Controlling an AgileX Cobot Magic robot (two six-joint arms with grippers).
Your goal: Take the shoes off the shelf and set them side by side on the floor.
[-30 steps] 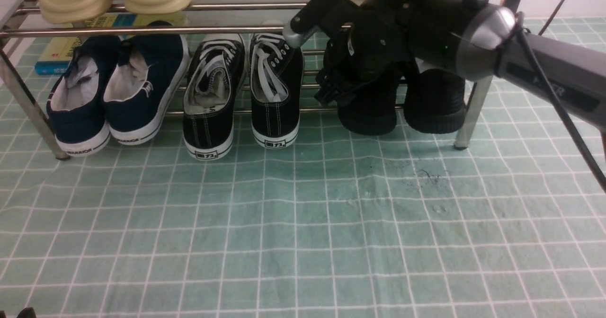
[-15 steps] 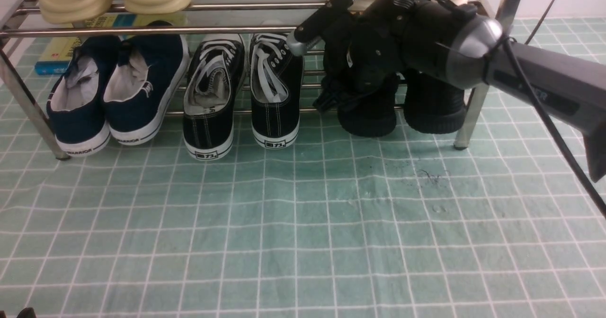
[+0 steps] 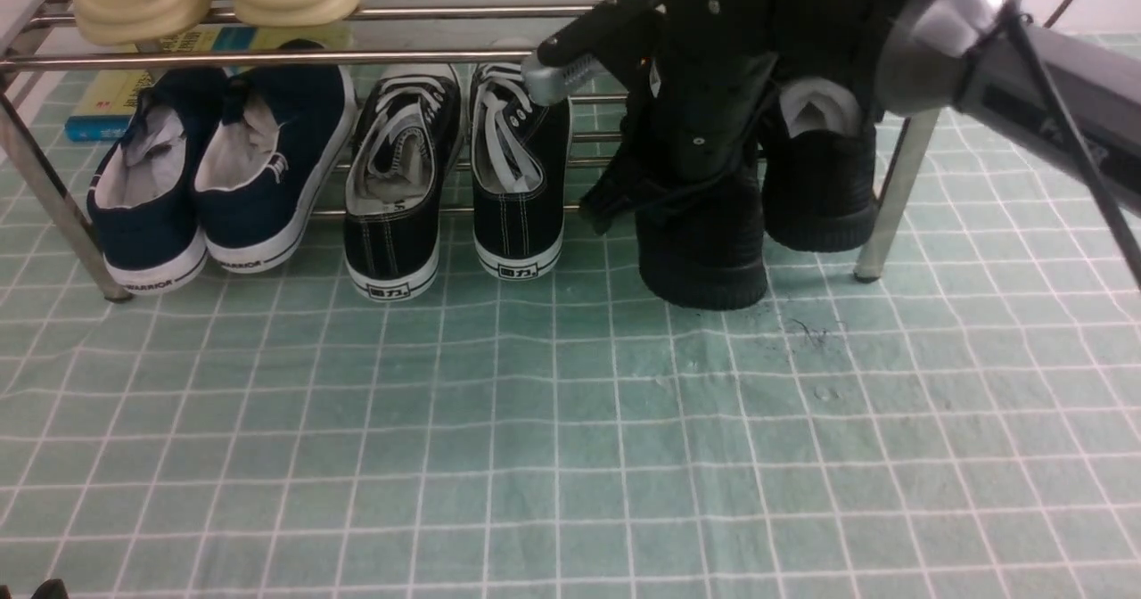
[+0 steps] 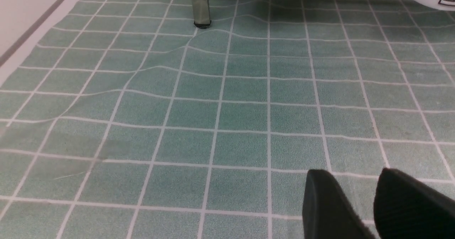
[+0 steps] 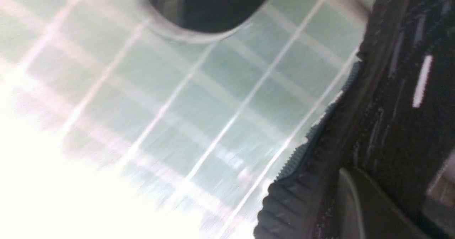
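Front view: the right gripper (image 3: 700, 149) clamps a black mesh shoe (image 3: 704, 256), whose heel is just in front of the shelf (image 3: 267, 57). The other black mesh shoe (image 3: 820, 202) sits on the shelf's lower tier.

Left wrist view: the left gripper (image 4: 359, 210) hangs over the floor (image 4: 213, 107) in front of the shelf, jaws narrowly apart and empty.

Right wrist view, blurred: a finger (image 5: 359, 203) lies against the held shoe's side.

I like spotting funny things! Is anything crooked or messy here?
Yes. One black mesh shoe sticks out ahead of its partner, which sits back on the shelf. The floor has dark scuffs before them and is wrinkled by a shelf leg.
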